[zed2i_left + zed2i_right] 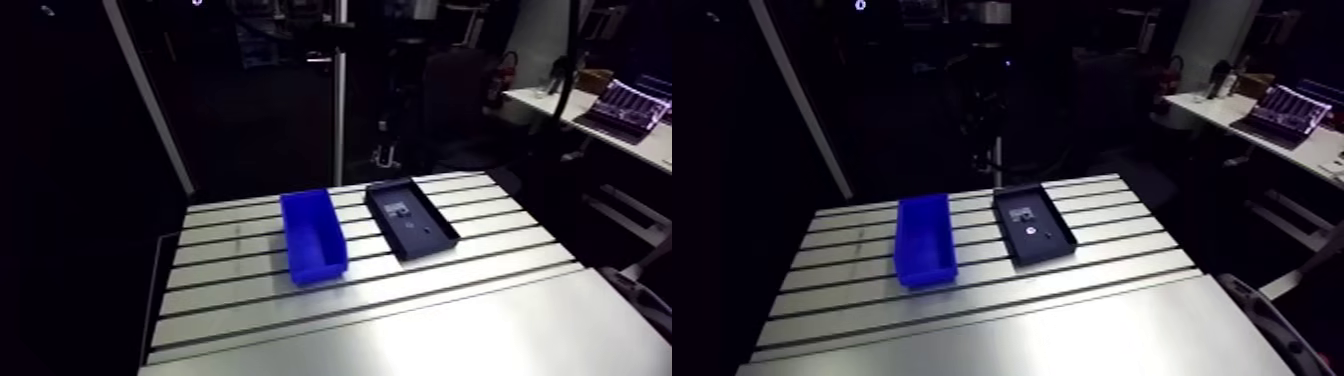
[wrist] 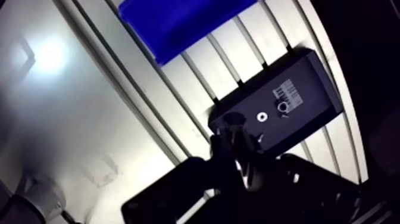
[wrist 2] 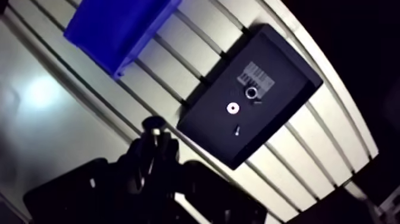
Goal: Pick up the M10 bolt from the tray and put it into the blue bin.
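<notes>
- Closest to the wrist camera, the gripper [image 3: 154, 130]: a dark mass with little detail. Cannot tell how wide it stands, nor whether anything is gripped. At its tip, a short round stub with a paler top, not readable as its own part or a held piece.
- Below it, the slotted aluminium table [image 1: 470, 325]. In the arm view, a smooth bright plate at 6 o'clock, then long slots running from 9 to 3 o'clock across the farther half.
- On the slotted half, the blue bin [image 1: 313, 235]: rectangular, open-topped, long sides pointing roughly from 6 to 12 o'clock.
- At 3 o'clock of the bin, parted from it by a strip of bare table, the black tray [image 3: 205, 128]: shallow, rectangular, low rim, lying almost parallel to the bin. In the wrist view, one corner just ahead of the gripper.
- In the tray's nearer half, a small bolt-like piece [image 3: 237, 128], loose on the tray floor and touching nothing else. Slim and short, with one bright end and a dark shank. Too small to read thread, head shape or size, so cannot say for certain that it is the M10 bolt. Lying or standing, cannot tell.
- At about 10 o'clock of it, near the tray's middle, a flat white washer [image 3: 232, 108] with a dark hole.
- Farthest, at the tray's 12 o'clock end, a white barcode label [image 3: 261, 74], with a metal ring-shaped piece [image 3: 251, 92] at its nearer edge.
</notes>
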